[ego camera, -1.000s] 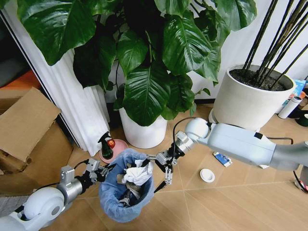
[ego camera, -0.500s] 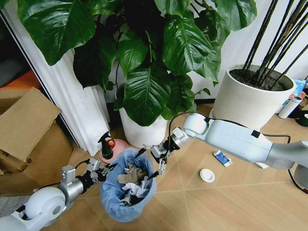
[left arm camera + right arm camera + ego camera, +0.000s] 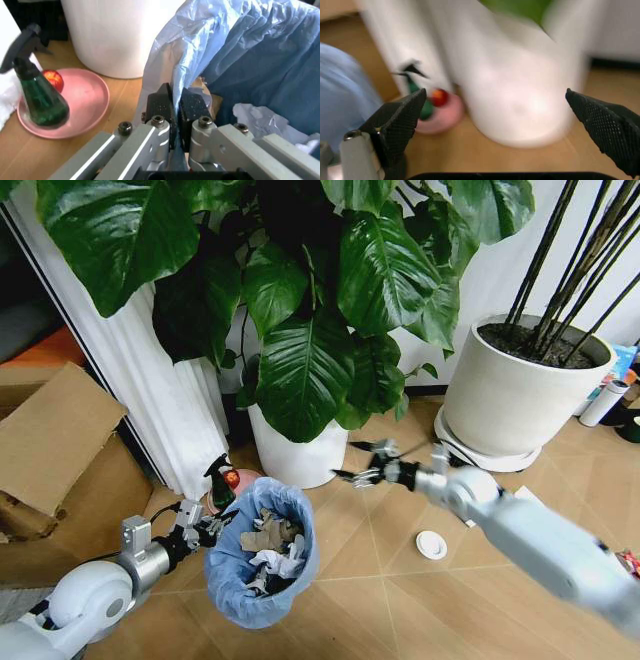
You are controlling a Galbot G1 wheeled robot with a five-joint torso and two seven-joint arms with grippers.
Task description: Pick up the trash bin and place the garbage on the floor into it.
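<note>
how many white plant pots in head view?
2. Smaller white plant pot stands behind the blue-lined trash bin; larger white plant pot is at far right. Leaves may hide others.

Trash bin [image 3: 262,565] on the floor [image 3: 400,610] before me, crumpled paper [image 3: 268,550] inside it, spray bottle [image 3: 221,483] on a plate [image 3: 243,485] behind it, plant pot [image 3: 295,455] beyond, disc [image 3: 431,544] to my right

Our arms: pale grey-white shells, rounded joints, thin black cables alongside. Left gripper [image 3: 175,108]: silver metal links with hex screws, black textured pads. Right gripper [image 3: 505,112]: black, dimpled, pointed fingertips [image 3: 605,123] on silver links.
</note>
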